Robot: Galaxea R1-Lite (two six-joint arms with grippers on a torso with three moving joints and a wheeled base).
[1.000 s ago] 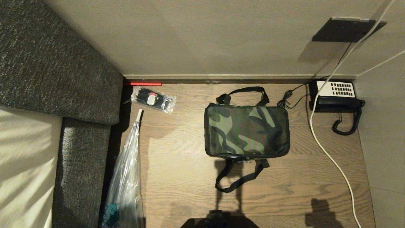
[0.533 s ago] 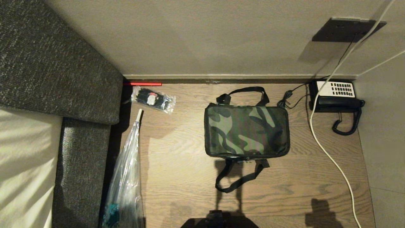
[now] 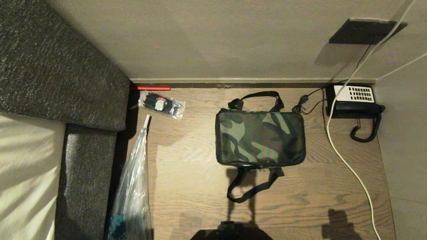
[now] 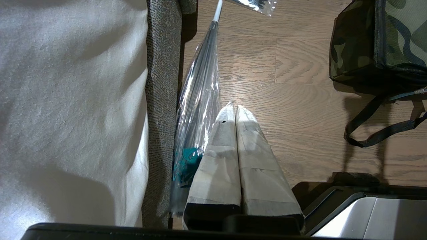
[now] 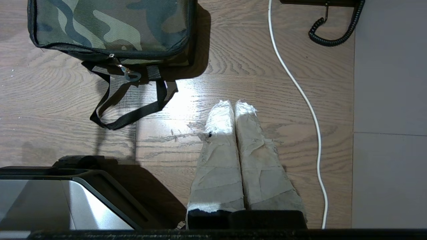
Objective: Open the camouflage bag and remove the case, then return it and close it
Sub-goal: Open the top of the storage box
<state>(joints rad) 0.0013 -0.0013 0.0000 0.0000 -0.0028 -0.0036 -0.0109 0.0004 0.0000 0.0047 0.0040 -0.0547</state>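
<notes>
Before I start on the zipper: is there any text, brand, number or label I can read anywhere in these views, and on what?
None can be read.
Telephone: its white keypad has rows of dark keys, too small to read.
Small clear packet: a white-and-red label, too small to read.
Camouflage bag: only the pattern, no lettering or logo visible.
Clear plastic bag: a teal patch near its lower end, no legible text.

1. Dim, warm light overall; frames sharp.
2. Glare patch on the floor [image 5: 186, 100] in the right wrist view.
3. The camouflage bag [image 3: 260, 138] casts a strap shadow toward the camera.
</notes>
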